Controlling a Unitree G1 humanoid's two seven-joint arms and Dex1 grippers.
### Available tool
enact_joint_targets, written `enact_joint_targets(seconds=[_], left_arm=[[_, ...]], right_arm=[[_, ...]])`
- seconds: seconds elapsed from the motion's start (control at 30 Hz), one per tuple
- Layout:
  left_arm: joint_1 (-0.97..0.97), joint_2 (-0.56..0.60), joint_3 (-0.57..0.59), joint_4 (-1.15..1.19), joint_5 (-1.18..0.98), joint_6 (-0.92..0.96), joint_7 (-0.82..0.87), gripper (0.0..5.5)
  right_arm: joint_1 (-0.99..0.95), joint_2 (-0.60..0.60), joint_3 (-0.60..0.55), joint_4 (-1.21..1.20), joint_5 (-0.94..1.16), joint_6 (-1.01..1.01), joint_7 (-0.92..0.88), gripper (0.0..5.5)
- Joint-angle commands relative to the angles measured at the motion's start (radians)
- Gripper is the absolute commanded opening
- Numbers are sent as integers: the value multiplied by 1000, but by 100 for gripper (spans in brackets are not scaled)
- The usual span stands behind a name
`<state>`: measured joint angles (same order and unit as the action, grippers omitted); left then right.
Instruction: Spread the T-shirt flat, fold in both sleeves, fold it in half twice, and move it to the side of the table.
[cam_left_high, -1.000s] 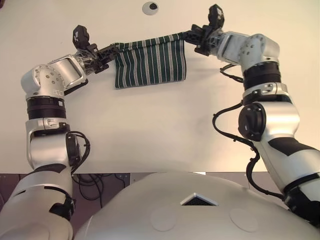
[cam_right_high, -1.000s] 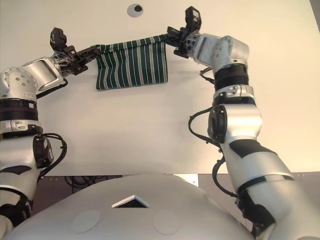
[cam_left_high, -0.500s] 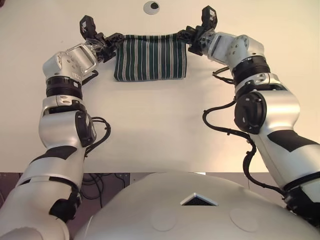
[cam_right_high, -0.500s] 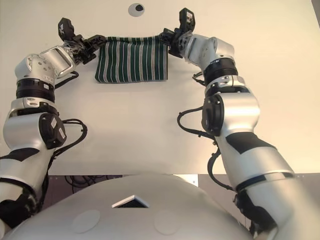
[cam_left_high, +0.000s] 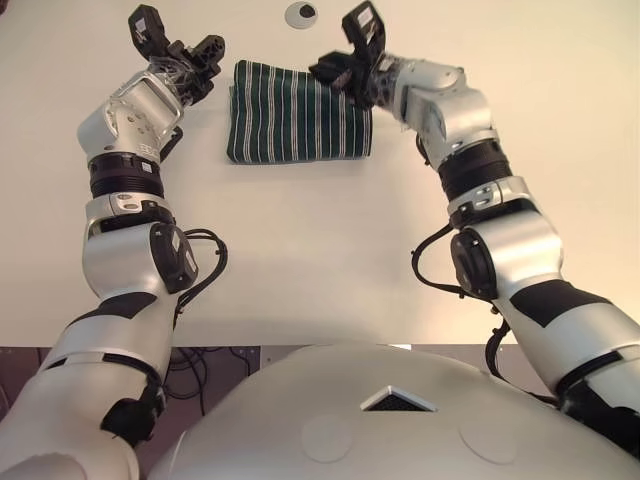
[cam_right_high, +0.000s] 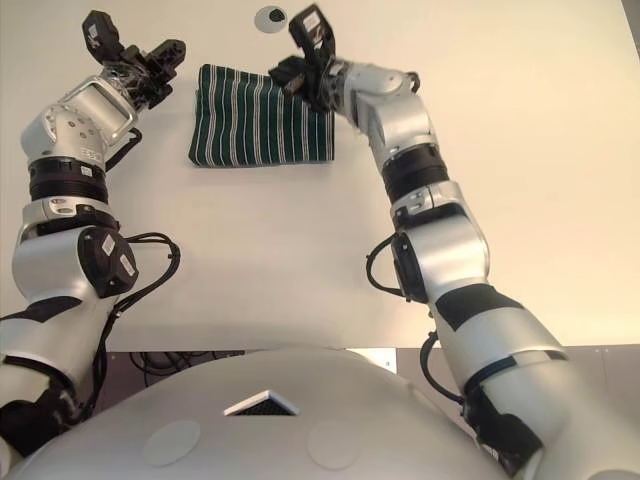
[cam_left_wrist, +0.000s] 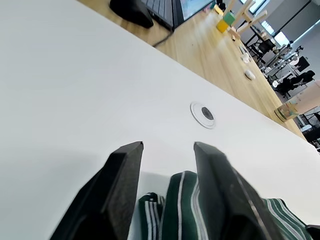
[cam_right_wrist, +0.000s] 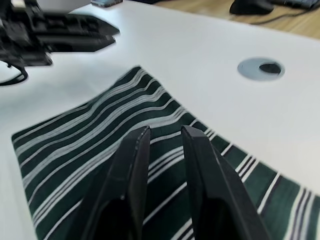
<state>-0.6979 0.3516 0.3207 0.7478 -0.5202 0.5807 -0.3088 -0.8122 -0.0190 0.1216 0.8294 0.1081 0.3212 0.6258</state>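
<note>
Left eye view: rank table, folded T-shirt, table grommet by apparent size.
1. table, largest by far, runs past the frame
2. T-shirt, folded
3. grommet, clearly smallest

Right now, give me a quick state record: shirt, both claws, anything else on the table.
T-shirt: green with white stripes, folded into a compact rectangle, lying flat
table: white; the shirt lies on its far part
left claw: open, holds nothing, at the shirt's left edge
right claw: narrowly open, holds nothing, over the shirt's far right corner
cable grommet: round, set in the table just beyond the shirt
task stage: folds look done
</note>
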Motion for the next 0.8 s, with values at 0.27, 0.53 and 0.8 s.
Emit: enact_joint_targets(seconds=[0.27,0.53,0.8], left_arm=[[188,-13,50,-259,-15,94,51,181],[199,-18,61,-298,-9,118,58,181],[215,-42,58,-322,-4,125,62,181]], right_arm=[[9,-77,28,121,-66,-11,79,111],[-39,-150,51,404,-174,-81,-47,111],[43,-440,-88,506,-121,-40,-294,111]])
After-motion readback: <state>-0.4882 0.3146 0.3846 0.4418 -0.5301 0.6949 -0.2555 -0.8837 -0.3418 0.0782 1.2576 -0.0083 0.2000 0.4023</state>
